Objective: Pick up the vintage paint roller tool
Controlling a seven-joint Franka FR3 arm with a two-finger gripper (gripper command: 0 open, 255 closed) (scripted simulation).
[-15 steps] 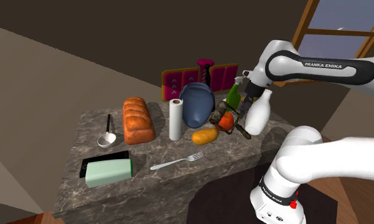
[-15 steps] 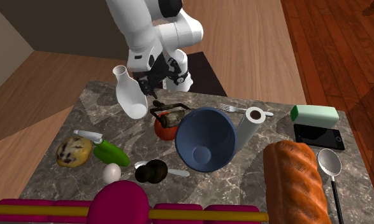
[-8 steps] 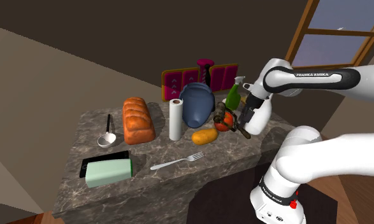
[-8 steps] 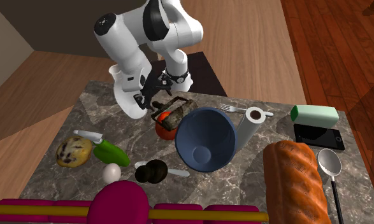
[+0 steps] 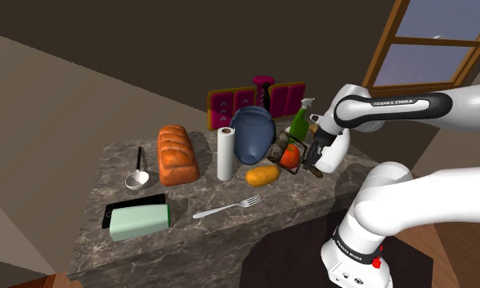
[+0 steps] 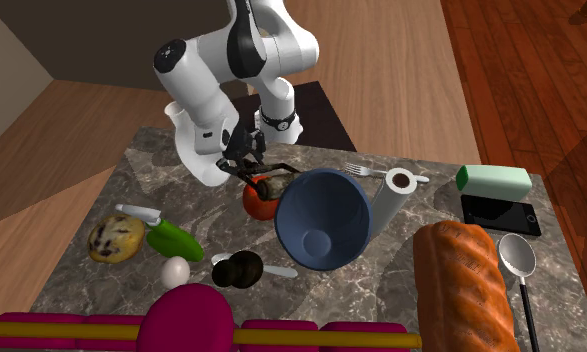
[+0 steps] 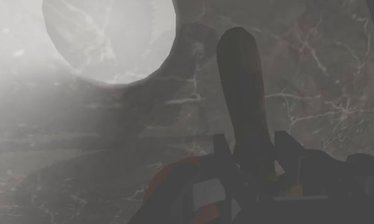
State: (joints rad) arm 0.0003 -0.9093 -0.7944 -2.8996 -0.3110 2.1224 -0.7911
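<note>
The gripper (image 7: pixel 252 145) has its jaws apart, empty, astride the paint roller (image 6: pixel 266 184); its stiff, probably light handle (image 7: pixel 243 89) suits gripping.

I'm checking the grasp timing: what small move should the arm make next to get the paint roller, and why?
Probably close the tool on the paint roller by its handle. In the wrist view the dark handle runs out from between the two fingers, which seem to stand apart on either side of it. The white bottle is close beside, so avoid shifting sideways.
</note>
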